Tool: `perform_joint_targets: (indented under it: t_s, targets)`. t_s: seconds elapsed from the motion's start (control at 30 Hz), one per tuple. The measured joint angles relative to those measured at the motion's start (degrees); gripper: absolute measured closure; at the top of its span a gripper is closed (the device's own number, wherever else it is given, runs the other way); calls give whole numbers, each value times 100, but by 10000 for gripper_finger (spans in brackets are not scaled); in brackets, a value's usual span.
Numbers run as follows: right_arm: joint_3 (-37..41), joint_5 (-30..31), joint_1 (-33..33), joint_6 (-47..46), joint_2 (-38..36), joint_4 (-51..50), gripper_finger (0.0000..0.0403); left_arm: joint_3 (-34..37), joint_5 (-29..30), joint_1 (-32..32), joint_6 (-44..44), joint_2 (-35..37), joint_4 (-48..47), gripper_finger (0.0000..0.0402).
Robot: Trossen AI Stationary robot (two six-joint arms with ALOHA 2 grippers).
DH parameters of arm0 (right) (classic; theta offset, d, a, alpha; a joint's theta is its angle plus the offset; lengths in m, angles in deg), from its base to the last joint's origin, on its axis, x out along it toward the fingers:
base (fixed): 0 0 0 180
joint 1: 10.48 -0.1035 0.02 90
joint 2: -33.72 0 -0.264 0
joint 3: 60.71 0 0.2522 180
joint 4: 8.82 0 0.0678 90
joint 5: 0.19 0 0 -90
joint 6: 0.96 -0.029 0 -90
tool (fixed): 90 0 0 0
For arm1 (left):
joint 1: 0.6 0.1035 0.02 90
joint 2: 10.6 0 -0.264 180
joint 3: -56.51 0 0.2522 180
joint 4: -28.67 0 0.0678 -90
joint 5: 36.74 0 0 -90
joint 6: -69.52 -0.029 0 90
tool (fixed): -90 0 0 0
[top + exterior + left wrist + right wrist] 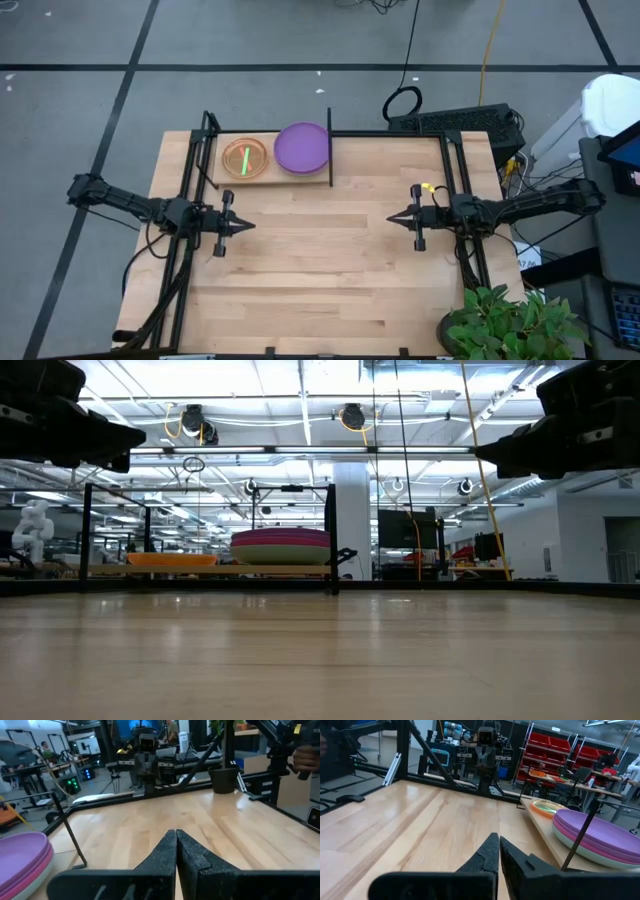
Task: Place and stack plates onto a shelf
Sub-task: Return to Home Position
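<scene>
On the shelf (pixel 215 180) at the table's far side stand two stacks of plates. The larger stack (pixel 302 147) has a purple plate on top, with magenta and pale teal ones beneath (pixel 600 842). To its left sits the smaller stack (pixel 245 157), orange with neon green showing (pixel 170 560). My left gripper (pixel 250 225) is shut and hangs level above the table's left half, touching nothing. My right gripper (pixel 390 217) is shut too, level above the right half, facing the left one.
The shelf's upright black post (pixel 329 145) rises at its right end. Black frame rails (pixel 455 170) run along the table's sides. A potted plant (pixel 510 320) stands at the near right corner. Bare tabletop (pixel 320 270) lies between and in front of the grippers.
</scene>
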Motion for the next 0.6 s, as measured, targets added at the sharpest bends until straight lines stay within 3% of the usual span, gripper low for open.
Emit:
perform_joint_targets:
  t_s: [0.3, 0.6]
  targets:
    - [5, 5, 0, -17, -9, 0, 403, -2, -49, -26, 43, 29, 251, 399]
    - [11, 14, 0, -51, -90, -231, 403, -9, 47, 75, -81, 665, -173, 399]
